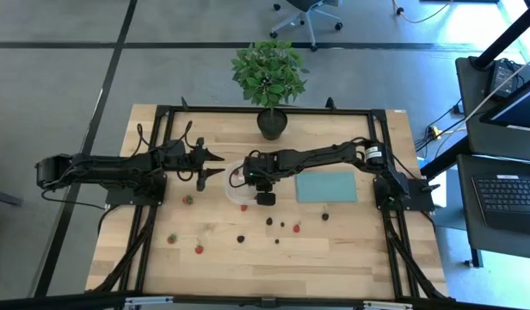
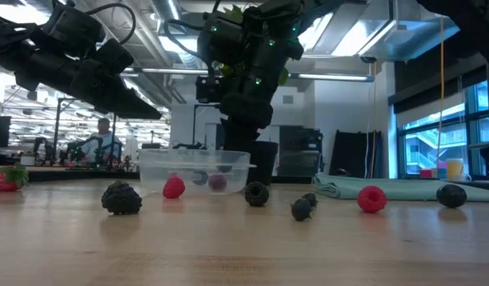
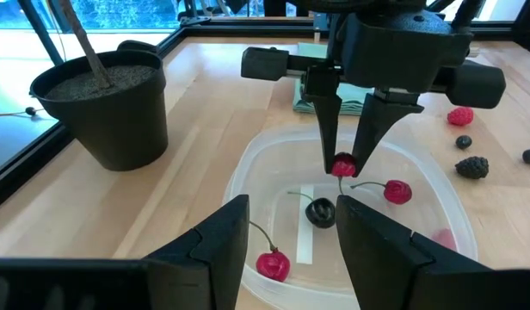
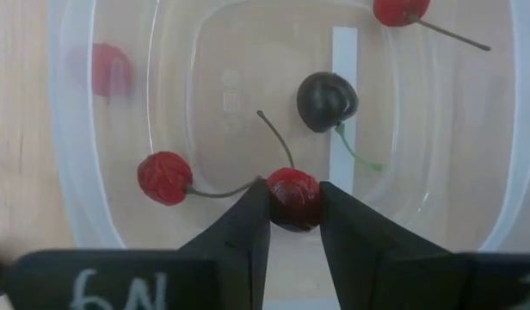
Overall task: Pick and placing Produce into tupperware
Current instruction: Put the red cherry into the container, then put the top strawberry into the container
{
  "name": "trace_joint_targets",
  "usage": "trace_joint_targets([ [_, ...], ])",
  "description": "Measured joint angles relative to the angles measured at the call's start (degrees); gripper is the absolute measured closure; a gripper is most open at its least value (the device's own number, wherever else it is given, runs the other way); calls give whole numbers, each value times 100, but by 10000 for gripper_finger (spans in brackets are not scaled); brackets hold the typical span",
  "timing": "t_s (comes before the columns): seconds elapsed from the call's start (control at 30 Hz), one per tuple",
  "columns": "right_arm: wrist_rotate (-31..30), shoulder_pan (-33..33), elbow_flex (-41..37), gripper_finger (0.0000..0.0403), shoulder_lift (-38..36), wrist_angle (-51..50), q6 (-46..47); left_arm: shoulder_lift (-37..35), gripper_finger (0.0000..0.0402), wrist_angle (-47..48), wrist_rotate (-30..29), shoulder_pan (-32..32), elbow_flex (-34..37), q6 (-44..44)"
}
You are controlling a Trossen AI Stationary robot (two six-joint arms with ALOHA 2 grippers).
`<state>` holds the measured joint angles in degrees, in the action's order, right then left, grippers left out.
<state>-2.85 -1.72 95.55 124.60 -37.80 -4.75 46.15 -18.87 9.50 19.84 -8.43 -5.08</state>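
The clear tupperware [image 3: 248, 164] stands at mid-table, in front of the potted plant. Inside lie two red cherries [image 4: 164, 177] [image 3: 397, 191] and a dark one [image 4: 327, 101]. My right gripper [image 4: 293, 196] reaches down into it, shut on a third red cherry [image 3: 343, 165]. My left gripper [image 3: 291, 250] waits open at the container's left side, touching nothing. Loose red and dark berries [image 2: 121, 197] [image 2: 372, 199] lie scattered on the wood toward the near edge. My right gripper pinches the red cherry's round body [image 4: 293, 207] between its two fingertips [image 3: 327, 146]. The fingers come from above, slanting steeply down. The stem [image 4: 278, 142] sticks out free. The cherry hangs low inside the tupperware; whether it touches the floor, I cannot tell.
A black pot [image 3: 106, 108] with a leafy plant [image 1: 269, 73] stands just behind the container. A flat teal sheet [image 1: 327, 187] lies to its right. Berries dot the near half of the table [image 1: 241, 238] [image 1: 198, 249] [image 1: 297, 227]. A black frame [image 1: 162, 112] edges the table.
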Motion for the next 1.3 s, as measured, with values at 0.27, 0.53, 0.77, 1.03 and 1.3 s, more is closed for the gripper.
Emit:
trace_joint_targets([
  [0.27, 0, 0, 0, 259, 0, 24, 9, 1, 233, 0, 0, -1, 0, 0],
  [0.53, -2, 2, 25, 202, -221, -96, -153, 2, 233, -2, 0, -1, 0, 2],
  [0.77, -2, 2, 32, 194, -1088, -848, -23, 2, 233, -7, 2, -3, 0, 91],
  [1.03, -1, 7, -1903, 194, -2690, 209, 450, 2, 233, -6, 2, -3, 0, 490],
  [1.3, -4, 11, -4575, 194, -4285, 2517, 1380, 2, 233, -39, 4, -18, 0, 492],
])
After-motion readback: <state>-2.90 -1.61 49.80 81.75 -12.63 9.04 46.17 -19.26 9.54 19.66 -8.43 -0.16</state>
